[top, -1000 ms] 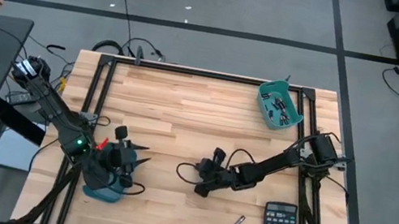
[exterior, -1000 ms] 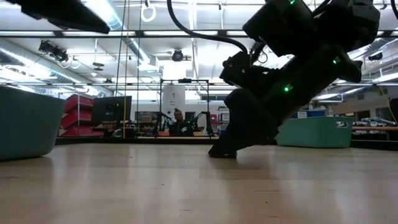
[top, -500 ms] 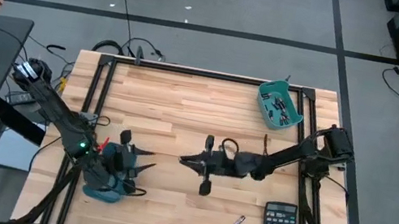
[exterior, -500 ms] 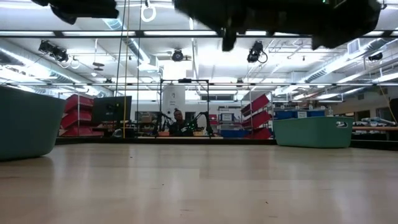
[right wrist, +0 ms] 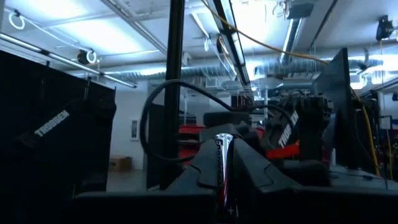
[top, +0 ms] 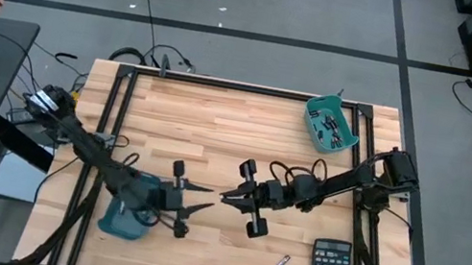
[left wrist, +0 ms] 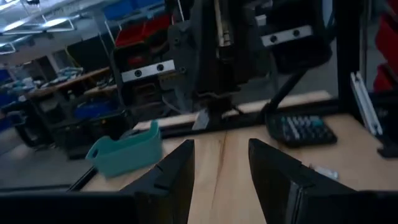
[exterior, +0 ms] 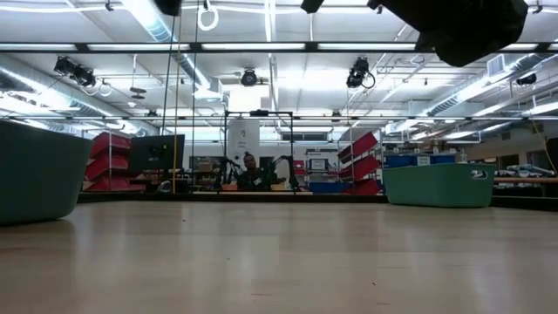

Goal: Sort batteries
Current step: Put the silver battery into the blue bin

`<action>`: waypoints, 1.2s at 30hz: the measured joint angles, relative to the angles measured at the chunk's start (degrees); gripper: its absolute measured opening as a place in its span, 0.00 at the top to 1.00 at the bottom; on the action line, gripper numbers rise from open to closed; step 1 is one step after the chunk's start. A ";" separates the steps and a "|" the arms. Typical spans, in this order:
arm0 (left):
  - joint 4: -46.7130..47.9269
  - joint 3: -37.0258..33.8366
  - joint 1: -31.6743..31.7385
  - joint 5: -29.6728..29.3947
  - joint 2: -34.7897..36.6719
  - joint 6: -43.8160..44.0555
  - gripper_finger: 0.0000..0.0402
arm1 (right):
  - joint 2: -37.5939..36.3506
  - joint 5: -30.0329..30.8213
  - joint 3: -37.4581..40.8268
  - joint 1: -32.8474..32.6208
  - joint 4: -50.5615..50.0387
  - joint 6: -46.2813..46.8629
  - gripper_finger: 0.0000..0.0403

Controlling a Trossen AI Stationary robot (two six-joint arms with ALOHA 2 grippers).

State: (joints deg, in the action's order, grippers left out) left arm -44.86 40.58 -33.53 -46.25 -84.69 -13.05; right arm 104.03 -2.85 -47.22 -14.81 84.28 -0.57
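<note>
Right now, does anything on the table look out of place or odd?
One battery lies loose on the table beside the calculator, apart from both teal bins. The right gripper holds another battery in mid-air, facing the open left gripper.

Two teal bins were counted on the table: one (top: 331, 127) at the far right corner, one (top: 118, 219) near the left front edge under the left arm. One black calculator (top: 331, 264) lay at the right front. Loose on the wood, one battery (top: 284, 261) was counted beside the calculator. One further battery (right wrist: 222, 168) was between the right gripper's fingers. The cells in the far bin were too small to count. Two arms were present.
</note>
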 joint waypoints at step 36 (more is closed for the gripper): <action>-17.05 -0.02 13.43 28.53 -2.86 -1.62 0.67 | -0.11 3.29 -0.09 1.11 -0.17 -4.10 0.96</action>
State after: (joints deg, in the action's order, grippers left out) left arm -61.91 40.56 -20.10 -17.72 -87.55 -14.66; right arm 103.92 0.44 -47.31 -13.69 84.12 -4.67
